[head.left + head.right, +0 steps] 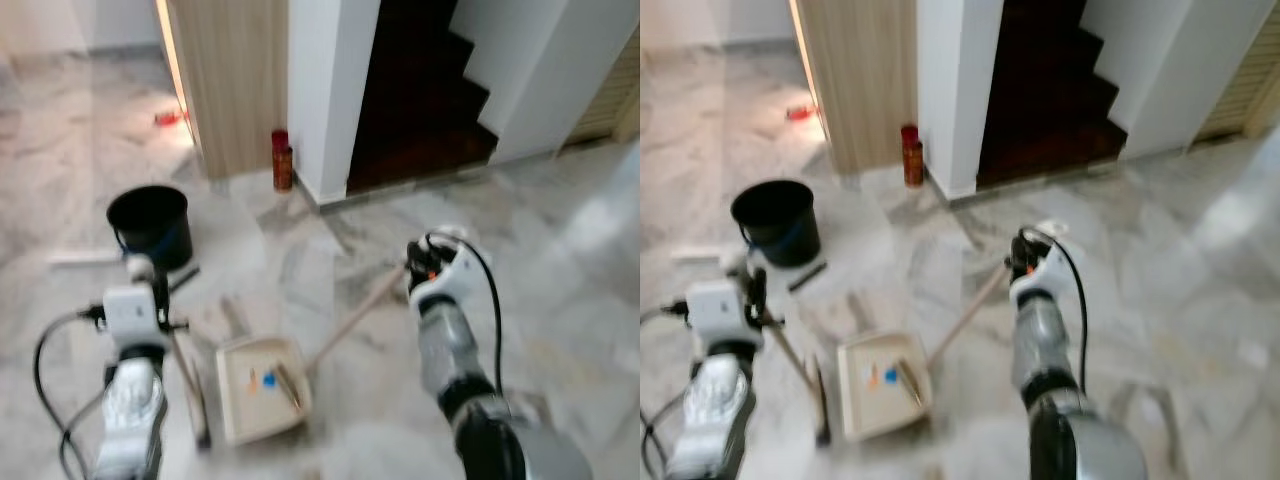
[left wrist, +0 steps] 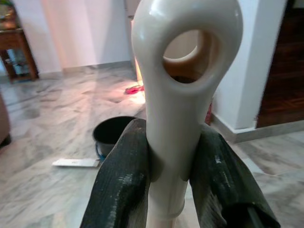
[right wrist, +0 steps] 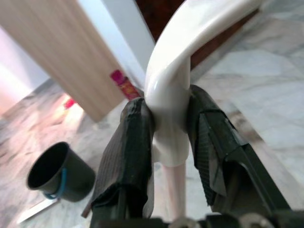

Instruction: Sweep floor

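My left gripper point(image 2: 172, 137) is shut on the white, holed top of a broom handle point(image 2: 185, 71). The broom's stick slants down to a dark brush point(image 1: 200, 428) on the marble floor. My right gripper point(image 3: 168, 102) is shut on the white curved grip point(image 3: 190, 38) of a dustpan's long stick point(image 1: 355, 315). The cream dustpan point(image 1: 262, 388) lies on the floor between my arms. In it are a small orange bit, a blue bit and a brown stick. The head views are blurred.
A black bucket point(image 1: 150, 225) stands ahead on the left, with a flat white item point(image 1: 80, 258) on the floor beside it. A red can point(image 1: 282, 160) stands by a wooden panel point(image 1: 230, 80) and white pillar point(image 1: 330, 90). Dark stairs point(image 1: 420, 90) rise behind.
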Tool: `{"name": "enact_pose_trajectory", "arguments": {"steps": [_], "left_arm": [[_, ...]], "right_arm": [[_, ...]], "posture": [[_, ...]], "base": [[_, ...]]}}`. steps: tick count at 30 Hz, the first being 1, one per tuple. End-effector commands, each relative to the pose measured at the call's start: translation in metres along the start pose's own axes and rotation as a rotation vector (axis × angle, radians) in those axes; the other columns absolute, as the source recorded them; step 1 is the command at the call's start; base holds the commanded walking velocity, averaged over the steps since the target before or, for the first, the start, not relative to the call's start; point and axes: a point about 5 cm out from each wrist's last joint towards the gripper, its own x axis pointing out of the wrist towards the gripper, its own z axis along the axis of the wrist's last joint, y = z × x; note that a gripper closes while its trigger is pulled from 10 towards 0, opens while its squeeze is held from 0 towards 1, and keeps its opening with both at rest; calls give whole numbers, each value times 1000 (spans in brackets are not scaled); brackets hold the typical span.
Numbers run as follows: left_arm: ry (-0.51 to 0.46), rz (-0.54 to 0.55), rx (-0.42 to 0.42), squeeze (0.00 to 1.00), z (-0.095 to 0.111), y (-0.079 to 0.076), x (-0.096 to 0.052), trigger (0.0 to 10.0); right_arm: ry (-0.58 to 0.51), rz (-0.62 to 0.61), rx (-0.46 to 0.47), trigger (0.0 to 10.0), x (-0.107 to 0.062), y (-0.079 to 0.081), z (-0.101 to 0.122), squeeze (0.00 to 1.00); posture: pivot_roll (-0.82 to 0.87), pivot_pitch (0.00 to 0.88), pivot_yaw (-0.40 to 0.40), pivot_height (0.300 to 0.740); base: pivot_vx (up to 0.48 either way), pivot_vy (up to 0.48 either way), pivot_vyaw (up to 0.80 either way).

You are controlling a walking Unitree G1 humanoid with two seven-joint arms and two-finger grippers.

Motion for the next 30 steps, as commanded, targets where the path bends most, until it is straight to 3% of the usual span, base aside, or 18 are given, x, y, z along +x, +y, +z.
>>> {"name": "enact_pose_trajectory", "arguments": {"steps": [1, 15, 30], "left_arm": [[-41, 1, 1, 0, 9, 0, 3, 10000], [-49, 4, -10, 0, 10, -3, 2, 10000], [-34, 13, -6, 0, 9, -2, 3, 10000]], "right_arm": [[-62, 31, -4, 10000, 7, 9, 16, 0], [-43, 49, -31, 10000, 6, 11, 12, 0], [-29, 98, -11, 10000, 4, 17, 6, 0]], "posture": [[83, 0, -67, 740], [88, 0, -69, 740], [89, 0, -64, 740]], "base": [[0, 0, 0], [0, 0, 0], [0, 0, 658]]}}
